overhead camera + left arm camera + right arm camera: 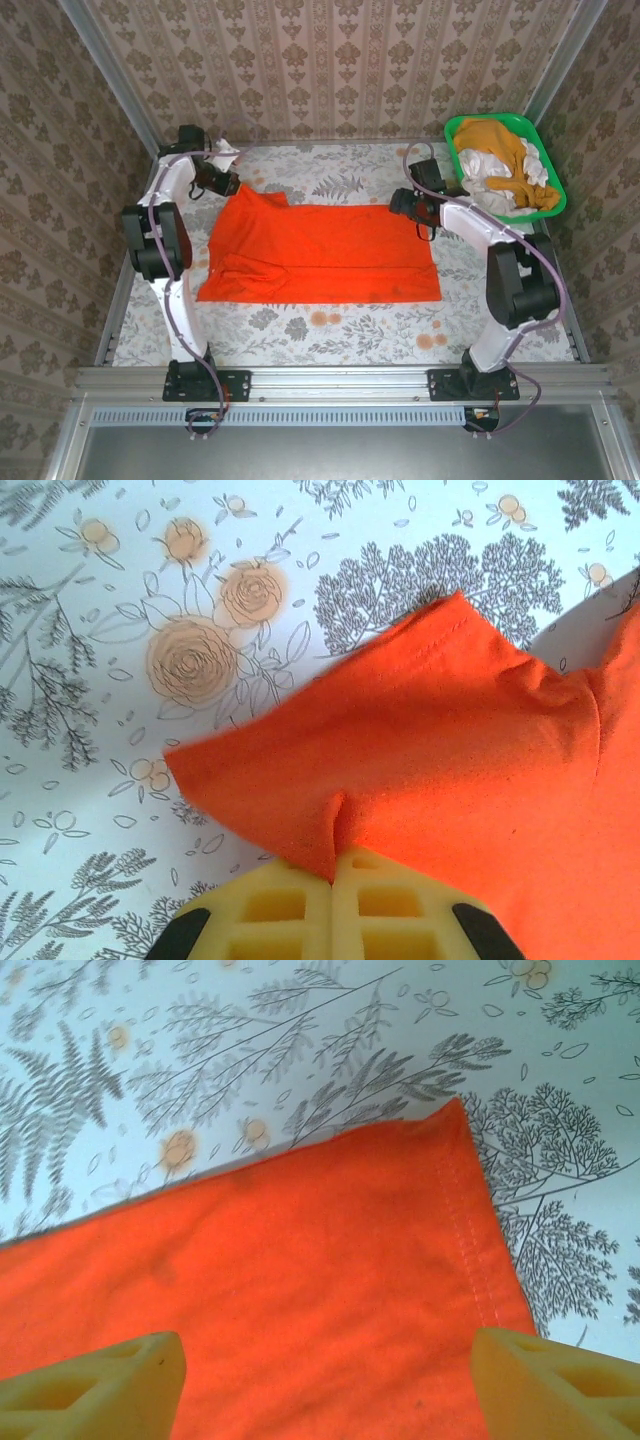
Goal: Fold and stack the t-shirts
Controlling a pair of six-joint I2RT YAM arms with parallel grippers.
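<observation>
The left gripper (pixel 333 878) has its yellow fingers (pixel 265 910) pressed together, pinching a raised fold of the red-orange t-shirt (pixel 450 760). The cloth climbs into the closed jaws from a sleeve, whose stitched hem runs just ahead of the pinch; beyond that hem and off to the side lies bare floral table (pixel 90 680).

Seen from above, the shirt spreads flat away from this gripper toward the other arm and lies between the two; its near edge is straight, with a band of table between it and the arm bases.

The right gripper (pixel 325 1380) stands wide open over the shirt's far corner and holds nothing; whether its fingertips (pixel 560 1385) touch the cloth cannot be told. A stitched hem runs close beside one finger, the corner points ahead of the jaws, and patterned table lies beyond it.

Further right of this gripper, near but apart, sits a green basket (pixel 455 128) with a mustard t-shirt (pixel 495 140) and white t-shirts (pixel 500 185) heaped inside.
</observation>
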